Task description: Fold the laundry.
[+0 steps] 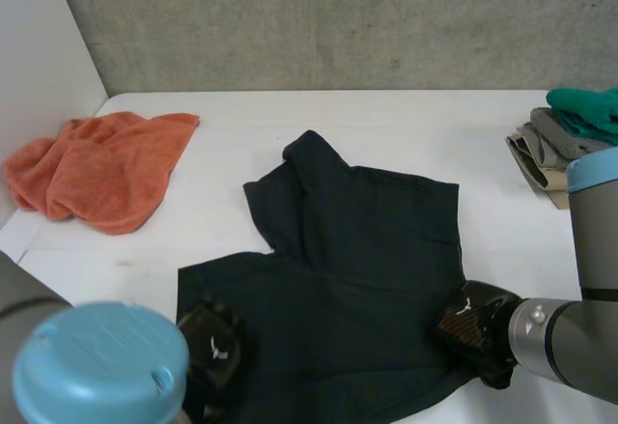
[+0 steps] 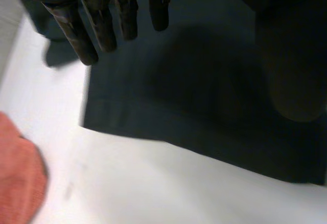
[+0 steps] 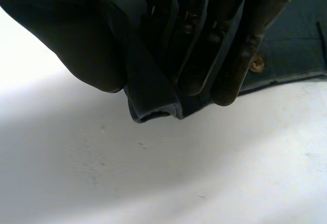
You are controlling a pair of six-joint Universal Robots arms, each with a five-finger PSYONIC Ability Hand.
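I see dark garment spread at table front middle, right hand pinching its front-right edge fold, left hand released, fingers straight over front-left corner, orange towel left edge, folded stack right edge

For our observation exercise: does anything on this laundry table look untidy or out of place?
The orange towel lies crumpled in a heap at the left, unlike the folded stack at the right. The dark garment lies spread but uneven, its edge bunched where the right hand pinches it.
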